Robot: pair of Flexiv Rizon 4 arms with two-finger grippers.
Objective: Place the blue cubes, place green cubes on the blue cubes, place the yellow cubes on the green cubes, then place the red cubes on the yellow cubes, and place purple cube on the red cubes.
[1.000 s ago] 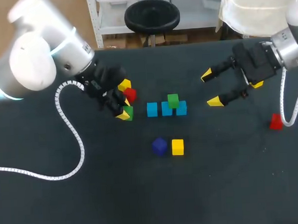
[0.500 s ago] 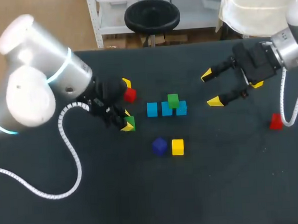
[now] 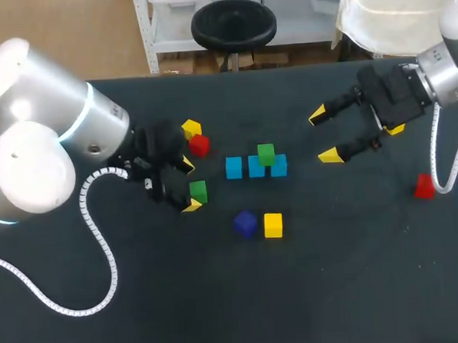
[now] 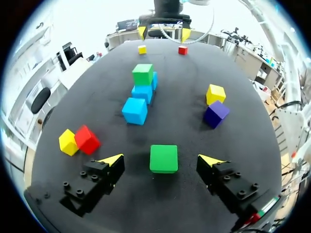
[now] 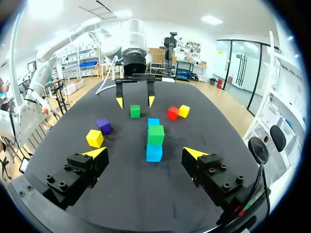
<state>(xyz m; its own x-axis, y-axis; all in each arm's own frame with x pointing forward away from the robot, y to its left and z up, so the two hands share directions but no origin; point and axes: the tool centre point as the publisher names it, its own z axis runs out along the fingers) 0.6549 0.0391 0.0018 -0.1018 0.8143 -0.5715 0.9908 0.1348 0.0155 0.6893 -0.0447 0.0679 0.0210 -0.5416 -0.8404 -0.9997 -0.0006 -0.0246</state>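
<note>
Head view shows three blue cubes in a row with one green cube stacked on them. Left of that row, the left gripper stands with jaws wide around a second green cube, touching neither side. Right of the row, the right gripper hangs with jaws wide.

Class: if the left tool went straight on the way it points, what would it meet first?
The left tool would most likely meet the loose green cube first. It sits just ahead, within the tool's open span. The blue cubes lie beyond it.
</note>
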